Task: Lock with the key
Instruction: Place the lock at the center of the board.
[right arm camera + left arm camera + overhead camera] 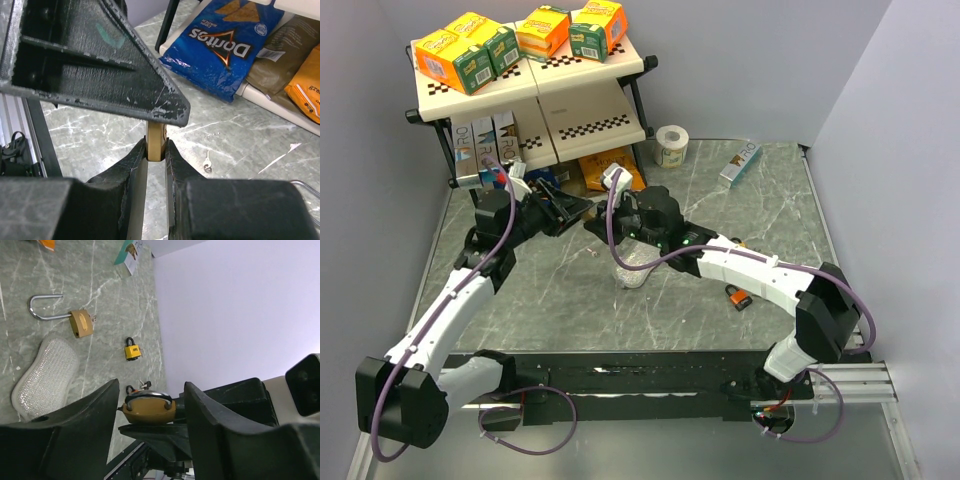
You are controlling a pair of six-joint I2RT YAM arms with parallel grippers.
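Observation:
My right gripper (156,148) is shut on a brass padlock (156,140), pinching its flat sides and holding it above the table. In the left wrist view the same padlock (148,410) shows its steel shackle on top. It sits between the two spread fingers of my left gripper (150,390), which is open and touches nothing. One left finger (100,60) hangs just over the padlock in the right wrist view. In the top view the two grippers meet, left (577,208) and right (604,226). A small silver key (207,162) lies on the table beneath.
A long-shackle brass padlock (80,322), a small orange padlock (132,350) and a glittery pouch (45,377) lie on the table. The orange padlock (738,297) is beside my right arm. A shelf rack (535,100) with boxes stands behind, with a Doritos bag (220,45) under it.

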